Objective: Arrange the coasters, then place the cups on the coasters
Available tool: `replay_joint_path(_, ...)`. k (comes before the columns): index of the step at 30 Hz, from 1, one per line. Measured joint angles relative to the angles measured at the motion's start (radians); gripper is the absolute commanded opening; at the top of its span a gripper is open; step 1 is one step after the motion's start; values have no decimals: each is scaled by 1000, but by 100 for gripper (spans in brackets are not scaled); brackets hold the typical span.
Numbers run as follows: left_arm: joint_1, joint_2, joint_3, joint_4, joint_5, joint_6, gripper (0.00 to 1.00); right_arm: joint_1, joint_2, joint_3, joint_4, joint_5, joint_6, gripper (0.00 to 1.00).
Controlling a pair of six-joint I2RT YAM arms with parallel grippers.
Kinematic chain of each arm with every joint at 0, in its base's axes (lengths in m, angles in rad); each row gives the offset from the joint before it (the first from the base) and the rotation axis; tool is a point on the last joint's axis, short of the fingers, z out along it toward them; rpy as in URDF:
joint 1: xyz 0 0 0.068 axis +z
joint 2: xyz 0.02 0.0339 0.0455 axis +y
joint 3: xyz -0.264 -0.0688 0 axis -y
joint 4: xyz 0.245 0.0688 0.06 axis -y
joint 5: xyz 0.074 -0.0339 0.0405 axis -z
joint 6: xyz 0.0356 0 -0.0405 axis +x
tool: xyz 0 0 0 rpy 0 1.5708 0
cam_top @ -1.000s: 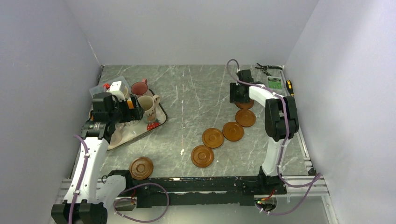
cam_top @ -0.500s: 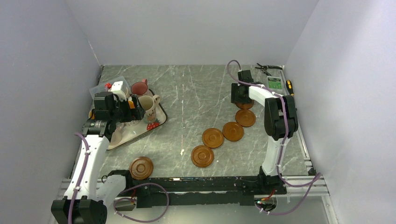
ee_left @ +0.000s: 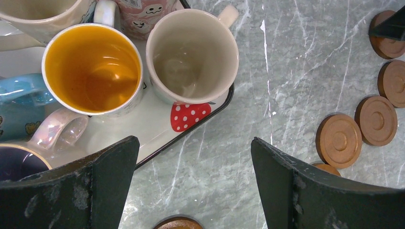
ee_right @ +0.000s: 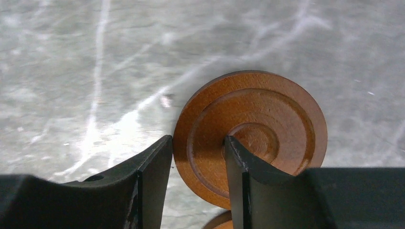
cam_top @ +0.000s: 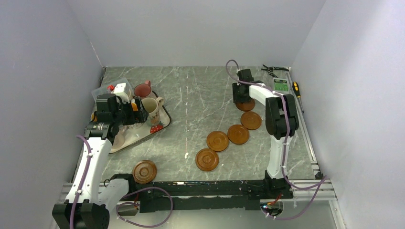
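Note:
Six brown coasters lie flat on the table. The far right coaster [cam_top: 246, 105] [ee_right: 267, 119] sits under my right gripper [ee_right: 198, 143], which is part open over its left edge: one finger against the rim, the other over the centre ring. Others lie in a curve [cam_top: 250, 120] [cam_top: 238, 134] [cam_top: 218, 140] [cam_top: 207, 159], and one coaster [cam_top: 144, 171] lies near left. The cups stand on the strawberry-print tray [ee_left: 157, 129]: an orange-inside mug [ee_left: 93, 69], a cream mug [ee_left: 191, 55], a blue mug [ee_left: 19, 90]. My left gripper [ee_left: 193, 148] hangs open over the tray, holding nothing.
Pliers [cam_top: 270, 70], a small green device [cam_top: 280, 85] and a screwdriver [cam_top: 297, 88] lie along the far right edge. A clear box [cam_top: 106, 89] sits behind the tray. Grey walls close in the left, back and right sides.
My right gripper has narrowed on the far right coaster and slid a little left, and the coaster has gone with it. The left arm has barely moved.

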Motion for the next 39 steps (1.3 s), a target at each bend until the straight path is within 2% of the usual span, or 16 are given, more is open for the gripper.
replay_joint_path(9, 0, 7, 0, 0, 0, 0, 92, 169, 37, 57, 6, -66, -11, 44)
replay_joint_path(16, 0, 35, 4, -3, 3, 0, 89, 314, 135, 193, 35, -86, 33, 43)
replay_joint_path(25, 0, 41, 6, -10, 11, 0, 91, 371, 245, 339, 93, -102, 155, 42)
replay_joint_path(30, 0, 42, 14, -20, 10, 0, 93, 372, 249, 357, 77, -111, 196, 53)
replay_joint_path(35, 0, 39, 16, -18, -12, 0, 94, 378, 229, 405, -18, -104, 184, 74)
replay_joint_path(39, 0, 16, 14, -6, -56, 0, 94, 381, 98, 377, -74, -60, 146, 90)
